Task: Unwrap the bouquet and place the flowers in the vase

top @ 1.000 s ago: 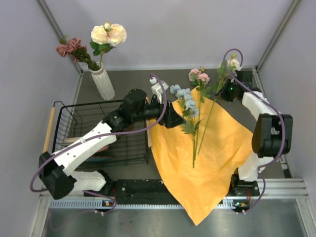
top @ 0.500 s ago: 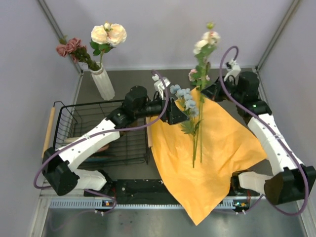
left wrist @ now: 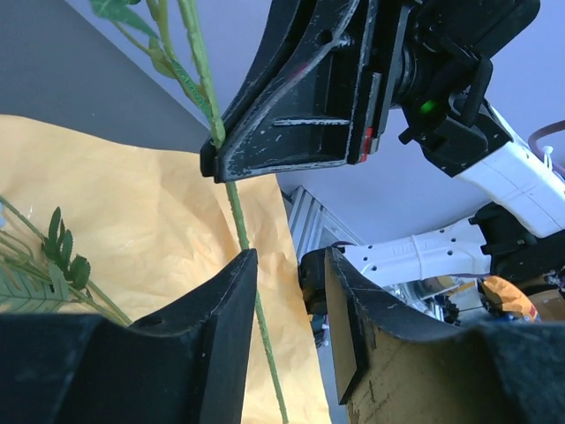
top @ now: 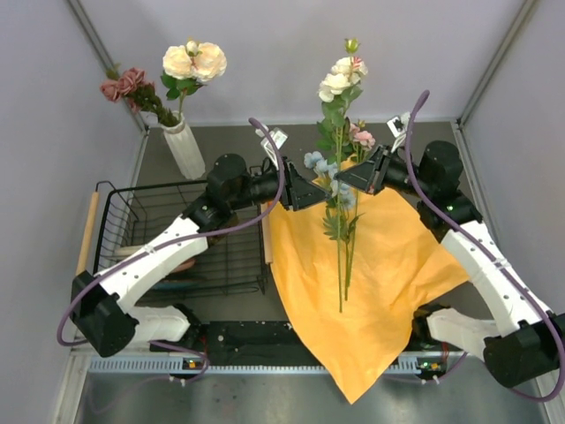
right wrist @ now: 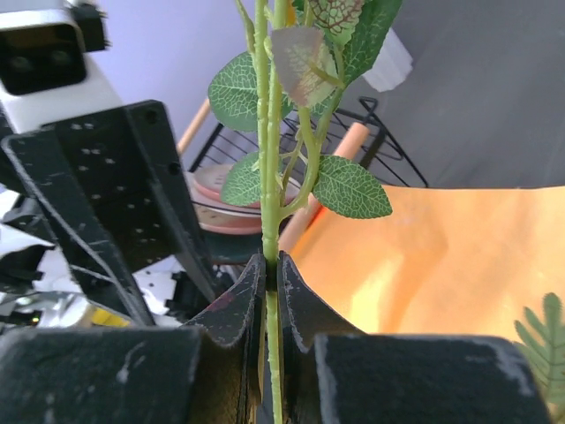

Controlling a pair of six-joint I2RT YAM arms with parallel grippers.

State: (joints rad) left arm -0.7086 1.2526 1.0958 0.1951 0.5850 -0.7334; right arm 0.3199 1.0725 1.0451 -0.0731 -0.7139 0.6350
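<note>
- My right tool (right wrist: 271, 265) is clamped on the cream rose stem (top: 338, 230). It holds the stem upright over the orange wrap (top: 397, 265), which lies spread on the surface (top: 231, 141).
- My left tool (left wrist: 291, 258) stands partly open. The stem is just ahead of its fingertips, not pinched.
- Expected handling: light, top-heavy, thin and springy, with a slick skin, so it may swivel in a single pinch.
- Take hold on bare stem below the leaves, never on the bloom.
- The vase (top: 185, 150) stands well apart, far left, with flowers already in it.
</note>
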